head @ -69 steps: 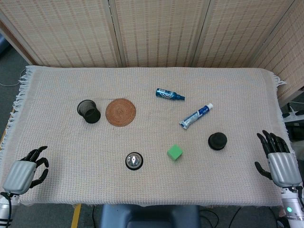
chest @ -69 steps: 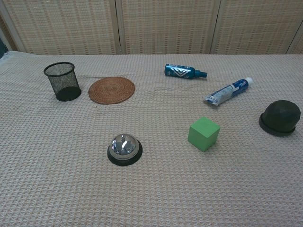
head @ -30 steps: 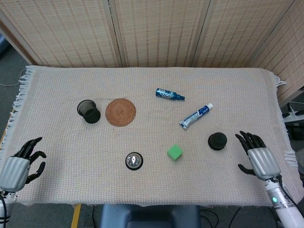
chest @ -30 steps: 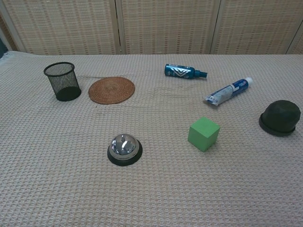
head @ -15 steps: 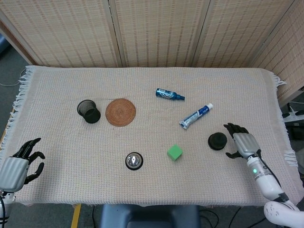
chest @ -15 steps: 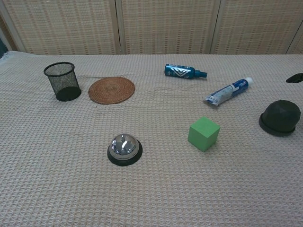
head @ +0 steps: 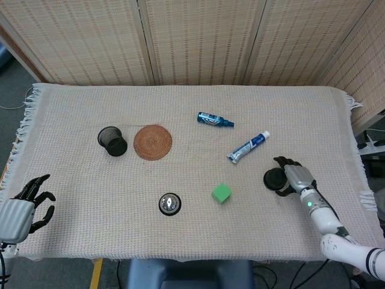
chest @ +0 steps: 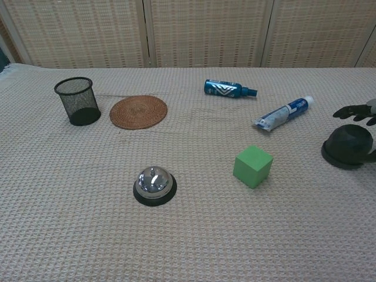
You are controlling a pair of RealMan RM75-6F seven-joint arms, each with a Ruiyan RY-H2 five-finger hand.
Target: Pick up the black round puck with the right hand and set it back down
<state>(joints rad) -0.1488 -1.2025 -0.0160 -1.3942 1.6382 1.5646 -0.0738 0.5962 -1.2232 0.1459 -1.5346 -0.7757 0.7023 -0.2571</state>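
Only the head view shows both hands: the left hand [head: 21, 208] sits open at the table's front left corner, while the right hand [head: 293, 176] spreads beside the black round puck [head: 275, 178] near the right edge, perhaps touching it. Chest view cuts off everything but dark fingertips [chest: 351, 111] above the puck.

Matt black puck [head: 275, 178] – coarse woven tablecloth [head: 72, 150]; glossy metal bell [head: 170, 203], wire-mesh cup [head: 112, 141].
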